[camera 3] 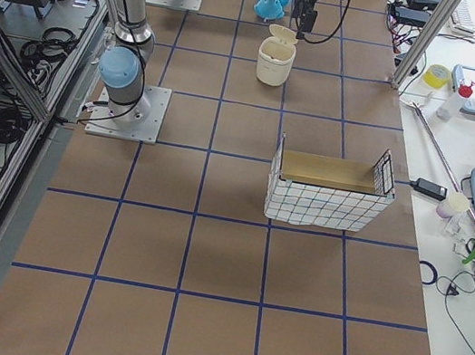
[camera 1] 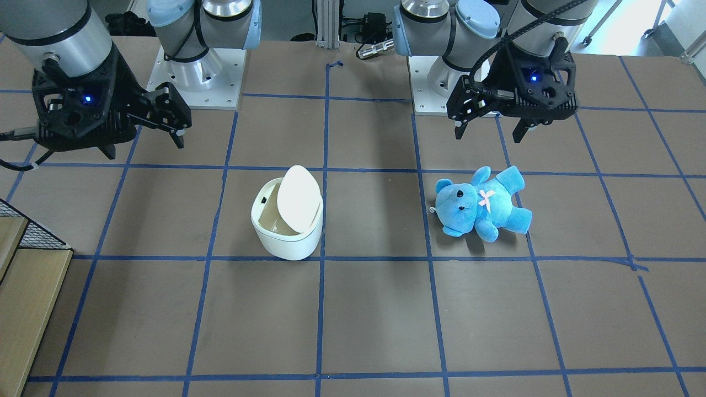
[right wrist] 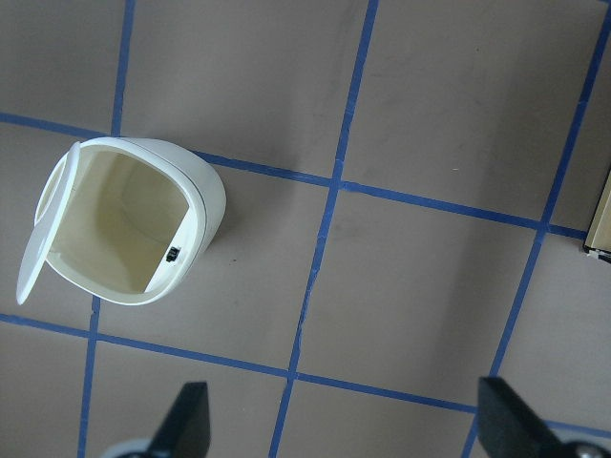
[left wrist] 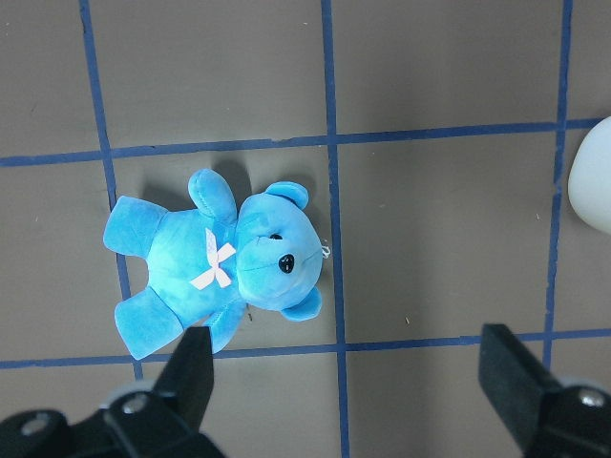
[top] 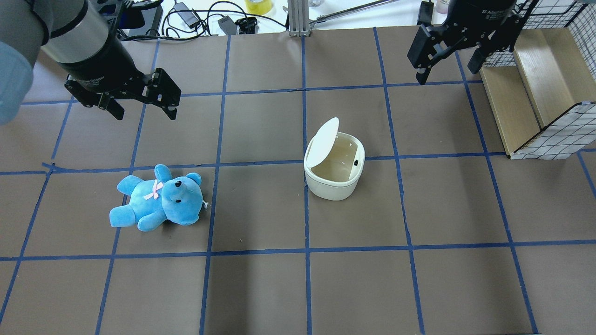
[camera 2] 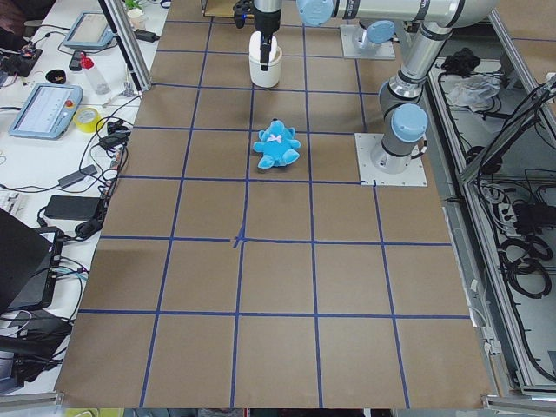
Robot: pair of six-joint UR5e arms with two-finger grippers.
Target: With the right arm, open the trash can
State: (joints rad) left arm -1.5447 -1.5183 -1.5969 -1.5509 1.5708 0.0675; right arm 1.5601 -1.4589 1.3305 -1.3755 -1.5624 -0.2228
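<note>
The white trash can (camera 1: 287, 231) stands near the table's middle with its flip lid (camera 1: 299, 198) tilted up and its cream inside showing. It also shows in the overhead view (top: 334, 179) and the right wrist view (right wrist: 205, 205). My right gripper (top: 447, 72) is open and empty. It hangs above the table, apart from the can, between the can and the wire basket, and also shows in the front view (camera 1: 146, 144). My left gripper (top: 145, 114) is open and empty above the blue plush bear (top: 156, 197), which lies on its back.
A wire-mesh basket with wooden panels (top: 535, 93) stands at the table's right end, close to my right gripper. Cables and small items (top: 200, 18) lie beyond the far edge. Blue tape lines mark a grid on the brown table (top: 354, 288).
</note>
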